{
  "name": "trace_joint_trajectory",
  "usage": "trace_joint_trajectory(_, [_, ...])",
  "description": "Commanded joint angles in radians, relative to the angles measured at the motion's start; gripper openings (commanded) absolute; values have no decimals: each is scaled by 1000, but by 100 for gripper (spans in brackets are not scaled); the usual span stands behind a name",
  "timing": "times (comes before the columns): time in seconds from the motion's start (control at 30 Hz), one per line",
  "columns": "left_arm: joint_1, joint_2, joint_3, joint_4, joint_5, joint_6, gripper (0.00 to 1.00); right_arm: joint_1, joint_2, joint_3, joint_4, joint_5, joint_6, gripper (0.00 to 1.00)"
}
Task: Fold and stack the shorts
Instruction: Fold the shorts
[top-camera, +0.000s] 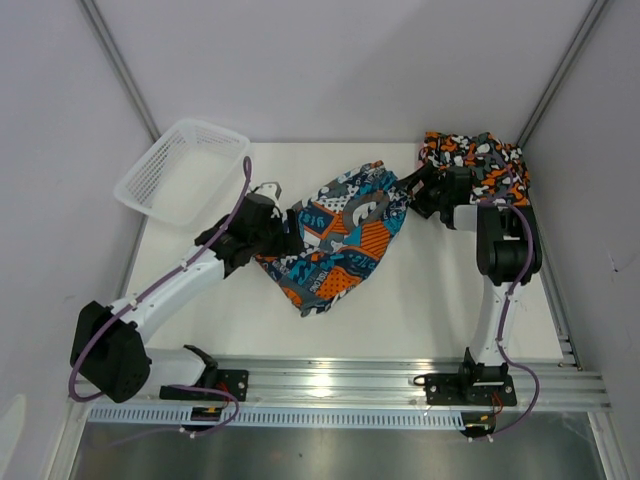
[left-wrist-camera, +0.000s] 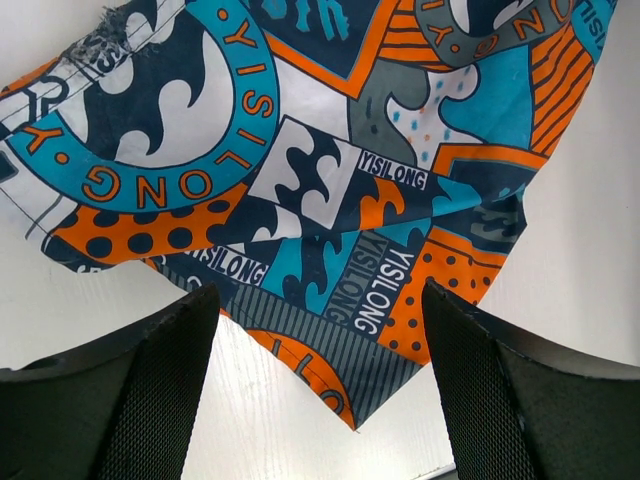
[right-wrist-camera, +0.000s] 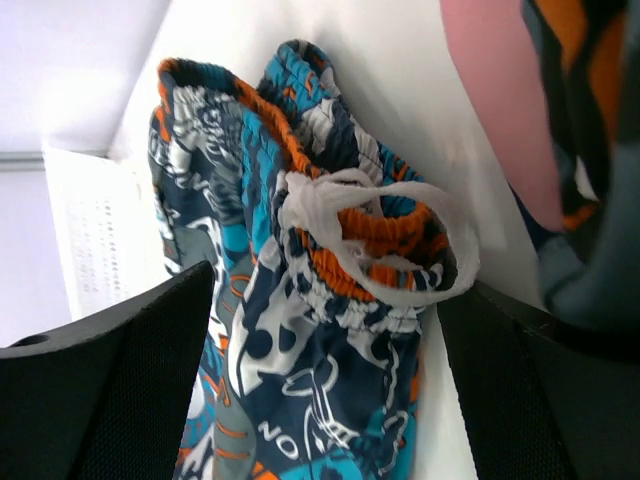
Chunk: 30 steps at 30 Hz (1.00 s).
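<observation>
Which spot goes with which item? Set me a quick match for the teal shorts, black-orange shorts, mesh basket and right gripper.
Things:
1. teal shorts
2. black-orange shorts
3. mesh basket
4. right gripper

Places:
A. far left corner of the table
B. open, at the drawstring waistband
C. far right corner
D. middle of the table, between the two arms

Pairs: 1-D, 2-C, 3-A, 4-B
</observation>
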Motion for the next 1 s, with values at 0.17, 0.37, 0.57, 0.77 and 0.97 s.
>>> trace_joint_trajectory(0.17, [-5, -8, 26, 22, -2, -1, 84, 39, 88, 55, 69, 103, 92, 85])
trace_joint_trajectory(0.37, [-5, -29, 13, 11, -19, 5, 84, 57, 99, 72, 77, 140, 109, 27])
trace_joint_trajectory(0.57, [-3, -17, 8, 4, -12, 36, 84, 80, -115, -101, 71, 268, 25, 0])
trace_joint_trajectory(0.77, [-5, -19, -6, -9, -19, 53, 85, 162, -427, -393, 3, 491, -99, 0])
trace_joint_trajectory(0.97, [-12, 23, 11, 39, 50, 64, 85, 310, -734, -536, -196, 707, -193, 0])
